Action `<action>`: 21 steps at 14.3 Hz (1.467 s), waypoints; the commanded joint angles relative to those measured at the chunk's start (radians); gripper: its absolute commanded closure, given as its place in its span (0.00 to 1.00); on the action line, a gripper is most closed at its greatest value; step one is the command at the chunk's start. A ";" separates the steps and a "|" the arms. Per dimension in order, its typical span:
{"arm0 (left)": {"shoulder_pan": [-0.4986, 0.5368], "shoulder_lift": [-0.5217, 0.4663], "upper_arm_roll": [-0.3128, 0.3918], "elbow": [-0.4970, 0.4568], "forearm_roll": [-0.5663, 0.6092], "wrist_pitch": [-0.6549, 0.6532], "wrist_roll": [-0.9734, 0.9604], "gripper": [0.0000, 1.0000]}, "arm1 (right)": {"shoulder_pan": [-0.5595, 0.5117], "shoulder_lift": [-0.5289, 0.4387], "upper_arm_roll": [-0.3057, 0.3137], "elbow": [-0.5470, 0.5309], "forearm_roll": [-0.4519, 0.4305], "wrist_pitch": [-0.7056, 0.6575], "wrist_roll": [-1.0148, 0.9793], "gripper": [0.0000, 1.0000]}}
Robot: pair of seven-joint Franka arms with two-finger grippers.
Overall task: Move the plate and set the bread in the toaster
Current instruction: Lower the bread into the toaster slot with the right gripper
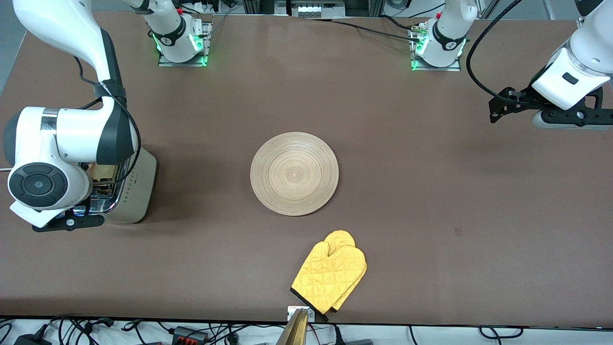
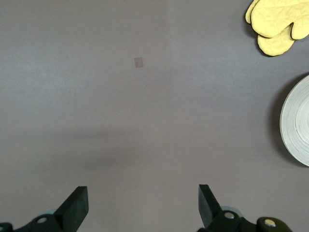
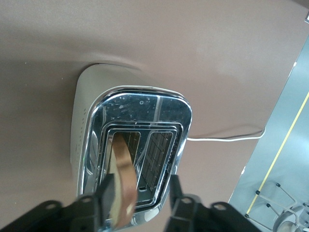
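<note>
On the brown table [image 1: 407, 143], the right gripper [image 3: 140, 203] is opening around the bread [image 3: 123, 176], edge-on in the toaster [image 1: 136, 191] at the right arm's edge, releasing it in a slot, while the left gripper [image 2: 142, 205] is waiting spread wide over bare surface and the plate [image 1: 294, 173] is sitting empty at centre.

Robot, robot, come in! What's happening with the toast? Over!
Right tool over the toaster, bread on edge in a slot, let go. Left tool open, waiting over bare table. Plate empty, mid-table. Nothing in the way.

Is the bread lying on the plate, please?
No, the plate is bare; the bread is in the toaster, released by the right pincer.
</note>
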 commanded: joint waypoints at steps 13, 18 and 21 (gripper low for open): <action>-0.003 0.017 0.002 0.030 0.002 -0.007 0.003 0.00 | -0.091 -0.148 -0.008 0.039 0.402 -0.049 -0.015 0.00; -0.005 0.017 0.002 0.030 0.002 -0.006 0.003 0.00 | -0.146 -0.155 -0.008 0.065 0.539 -0.057 -0.025 0.00; -0.005 0.017 0.000 0.030 0.002 -0.006 0.005 0.00 | -0.125 -0.156 0.003 0.066 0.528 -0.058 -0.026 0.00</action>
